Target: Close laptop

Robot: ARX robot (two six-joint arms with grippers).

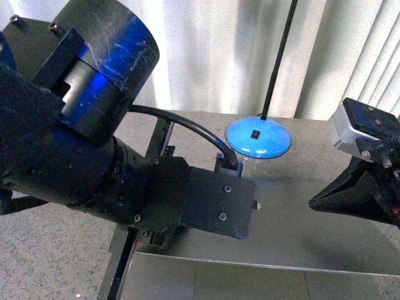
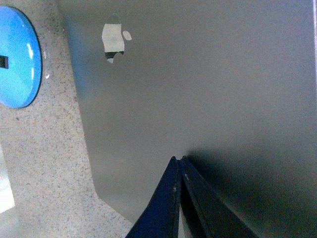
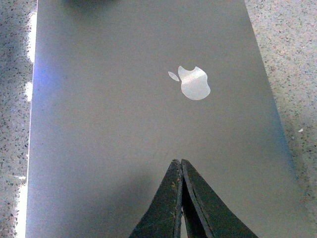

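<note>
The laptop (image 1: pixel 300 231) shows its plain grey lid, which fills most of both wrist views. The apple logo (image 3: pixel 194 83) is bright on the lid (image 3: pixel 124 124) and also shows in the left wrist view as a logo (image 2: pixel 114 42). Keys and screen are hidden. My left gripper (image 2: pixel 179 158) is shut, its tips right at the lid (image 2: pixel 208 89) near one edge, with a dark shadow beside them. My right gripper (image 3: pixel 180 161) is shut too, tips over the lid a short way from the logo. In the front view the right gripper (image 1: pixel 312 203) points in from the right.
A blue round lamp base (image 1: pixel 257 137) with a thin black pole stands behind the laptop on the speckled table (image 1: pixel 56 262). My bulky left arm (image 1: pixel 94 144) blocks the left half of the front view. White curtains hang behind.
</note>
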